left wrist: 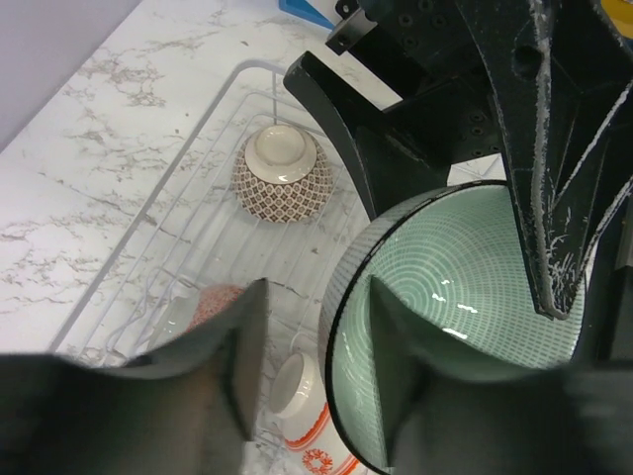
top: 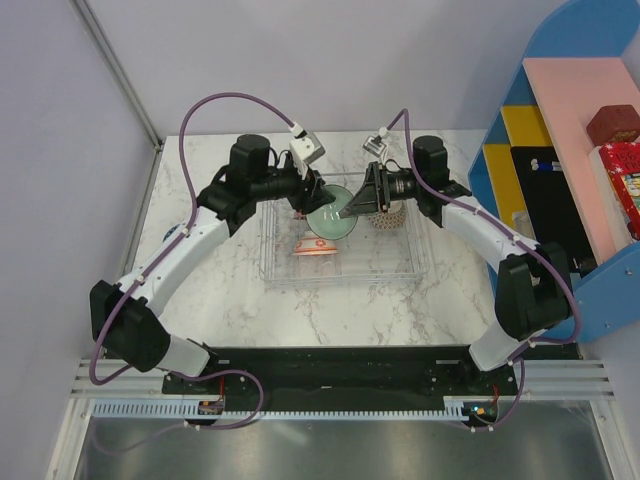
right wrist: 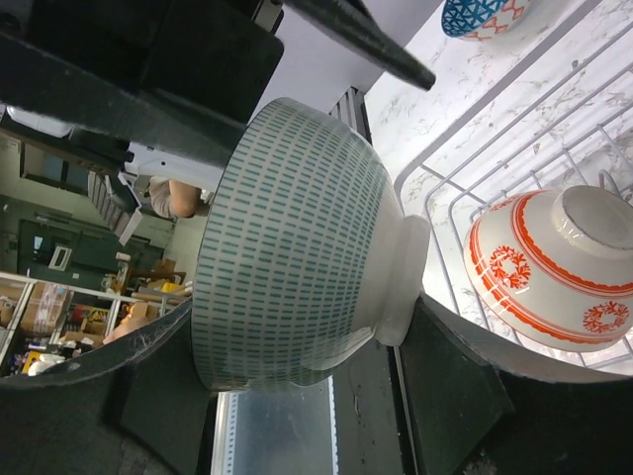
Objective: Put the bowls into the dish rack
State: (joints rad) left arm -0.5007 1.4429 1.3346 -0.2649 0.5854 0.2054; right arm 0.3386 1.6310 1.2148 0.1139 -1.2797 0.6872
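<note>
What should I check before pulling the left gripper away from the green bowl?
1. Left gripper free of the pale green bowl: ok, fingers apart around its rim, gap showing.
2. Right gripper gripping it: ok; one finger inside, one at the foot, bowl held between them.
3. Bowl above the dish rack: ok.
4. Drop spot free: cannot tell; red-orange bowl lies close by in the rack.
5. Beige lattice bowl apart: ok, upside down toward the rack's right.
6. Blue bowl loaded: not ok, on the table outside the rack.
</note>
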